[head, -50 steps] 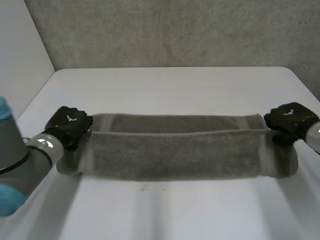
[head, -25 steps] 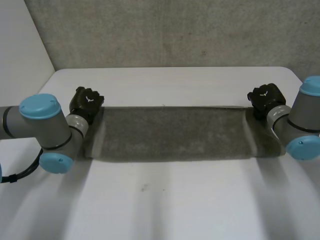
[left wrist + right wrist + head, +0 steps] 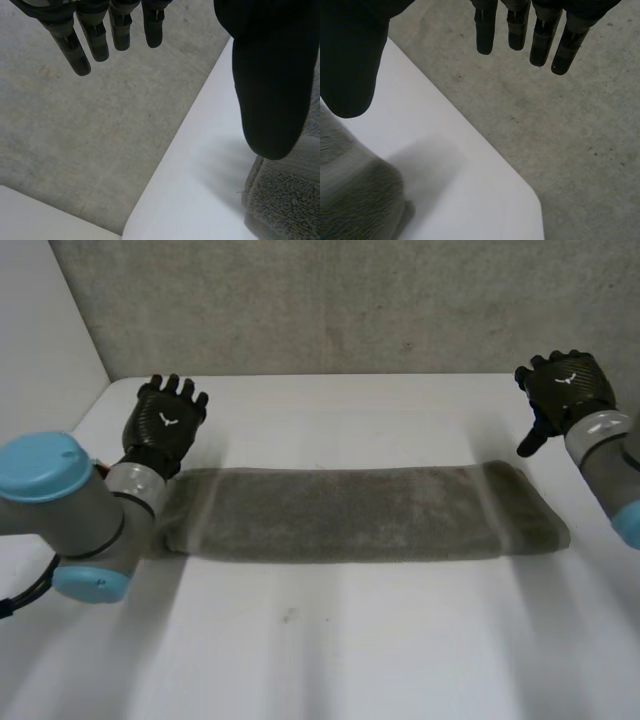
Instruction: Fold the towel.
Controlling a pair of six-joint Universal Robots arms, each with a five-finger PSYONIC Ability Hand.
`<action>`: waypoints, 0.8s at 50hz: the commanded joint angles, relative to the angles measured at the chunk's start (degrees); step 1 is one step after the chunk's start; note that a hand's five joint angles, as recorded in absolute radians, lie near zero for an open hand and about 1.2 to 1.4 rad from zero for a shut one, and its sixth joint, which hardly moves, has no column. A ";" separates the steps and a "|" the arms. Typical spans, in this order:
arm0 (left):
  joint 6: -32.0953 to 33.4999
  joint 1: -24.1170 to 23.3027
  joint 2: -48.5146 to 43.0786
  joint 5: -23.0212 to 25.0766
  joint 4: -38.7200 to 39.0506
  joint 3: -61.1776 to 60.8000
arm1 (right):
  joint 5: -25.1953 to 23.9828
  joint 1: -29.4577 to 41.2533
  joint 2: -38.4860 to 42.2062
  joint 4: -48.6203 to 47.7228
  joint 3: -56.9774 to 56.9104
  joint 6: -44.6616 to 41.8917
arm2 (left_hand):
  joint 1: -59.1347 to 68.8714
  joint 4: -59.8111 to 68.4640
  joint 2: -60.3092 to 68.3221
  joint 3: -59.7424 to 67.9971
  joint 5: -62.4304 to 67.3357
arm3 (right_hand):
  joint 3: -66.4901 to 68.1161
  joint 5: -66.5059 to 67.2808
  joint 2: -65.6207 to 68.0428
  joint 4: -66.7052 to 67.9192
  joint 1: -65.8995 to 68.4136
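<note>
Long, narrow grey terry towel (image 3: 350, 513), already doubled into a flat band, lies across the middle of the white table (image 3: 330, 650), running 9 o'clock to 3 o'clock in the head view; the long edges look fairly even and the right end slants a little. Black left hand (image 3: 164, 426) hangs off the towel's 10 o'clock corner, fingers straight and spread, grasping nothing, clear of the cloth. Black right hand (image 3: 566, 388) sits off the 2 o'clock corner, well apart from the towel, fingers likewise straight and loose, nothing in them. Each wrist view confirms this: straight fingers over the table edge and the grey concrete wall (image 3: 330, 300), and a short end of the towel below the thumb, untouched. Judgement: the lengthwise fold looks finished, and the step in hand is the pause between folds, both hands free. The next move probably calls for a crosswise fold: one hand comes down on a short end, pinches all layers at once, and carries it over to the opposite end. The other hand pins the cloth so the band does not slide or open.
</note>
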 commanded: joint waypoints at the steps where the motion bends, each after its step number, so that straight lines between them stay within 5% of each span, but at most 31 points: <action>1: -0.23 0.88 7.54 0.22 -0.23 -8.38 | -5.18 -5.09 -7.32 3.27 11.09 -0.21 | -0.13 0.03 0.11 0.09 -1.64 | -2.29 -3.87 -3.16 -3.37 -3.75; 8: -1.19 0.79 12.45 -0.04 -1.10 -15.40 | -15.26 -12.37 -10.04 4.76 21.88 0.14 | 0.03 0.20 0.28 0.26 -1.47 | 15.08 13.50 14.21 14.00 13.62; 16: -8.21 0.88 14.48 0.05 -5.67 -16.90 | -26.52 -18.35 -7.77 3.80 26.55 -0.30 | 0.03 0.20 0.28 0.26 -1.47 | 17.64 16.06 16.77 16.56 16.18; 40: -11.74 1.05 14.48 0.22 -6.73 -17.17 | -27.24 -20.64 2.35 -5.17 24.63 -3.63 | 0.20 0.37 0.44 0.43 -1.31 | 38.80 37.22 37.93 37.72 37.34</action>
